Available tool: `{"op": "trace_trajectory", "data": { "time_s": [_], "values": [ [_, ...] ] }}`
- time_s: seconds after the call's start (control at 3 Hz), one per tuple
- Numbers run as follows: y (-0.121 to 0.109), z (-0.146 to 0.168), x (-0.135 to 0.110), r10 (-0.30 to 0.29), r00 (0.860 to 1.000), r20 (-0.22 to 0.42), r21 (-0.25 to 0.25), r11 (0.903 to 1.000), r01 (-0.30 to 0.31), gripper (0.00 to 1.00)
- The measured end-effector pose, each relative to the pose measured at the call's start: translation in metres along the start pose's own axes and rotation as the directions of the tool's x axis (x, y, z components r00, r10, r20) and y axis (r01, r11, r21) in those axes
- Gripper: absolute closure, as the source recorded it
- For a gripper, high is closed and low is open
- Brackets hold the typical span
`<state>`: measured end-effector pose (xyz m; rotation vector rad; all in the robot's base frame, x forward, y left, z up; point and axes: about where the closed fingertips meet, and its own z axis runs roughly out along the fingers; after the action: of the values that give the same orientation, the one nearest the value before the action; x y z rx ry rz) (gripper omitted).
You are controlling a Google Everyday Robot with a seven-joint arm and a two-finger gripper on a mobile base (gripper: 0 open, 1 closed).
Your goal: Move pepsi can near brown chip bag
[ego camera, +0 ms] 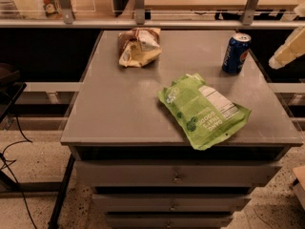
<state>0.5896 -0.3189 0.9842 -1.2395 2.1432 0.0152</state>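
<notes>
pepsi can (236,54) upright; tool (280,59) right of it, seemingly apart.

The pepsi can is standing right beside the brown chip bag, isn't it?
No. The camera view shows the pepsi can standing apart from the brown chip bag, across the table at its far right corner. The tool hovers beyond the table's right edge, near the can.

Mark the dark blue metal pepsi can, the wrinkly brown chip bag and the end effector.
dark blue metal pepsi can (236,55): camera view, on its blue side.
wrinkly brown chip bag (138,47): camera view, on its cream middle.
cream end effector (285,55): camera view, right edge, on its body.
</notes>
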Motion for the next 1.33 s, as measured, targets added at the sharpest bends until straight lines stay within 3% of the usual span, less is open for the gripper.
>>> {"op": "trace_trajectory", "data": {
  "time_s": [0.33,0.67,1.33],
  "values": [
    [-0.04,0.021,0.012,0.074,0.991,0.113,0.083,0.993,-0.084,0.0],
    [-0.066,0.042,0.017,0.117,0.97,0.211,0.118,0.9824,-0.145,0.0],
    [-0.079,0.098,0.008,0.147,0.93,0.338,0.075,0.9804,-0.182,0.0]
  ]
}}
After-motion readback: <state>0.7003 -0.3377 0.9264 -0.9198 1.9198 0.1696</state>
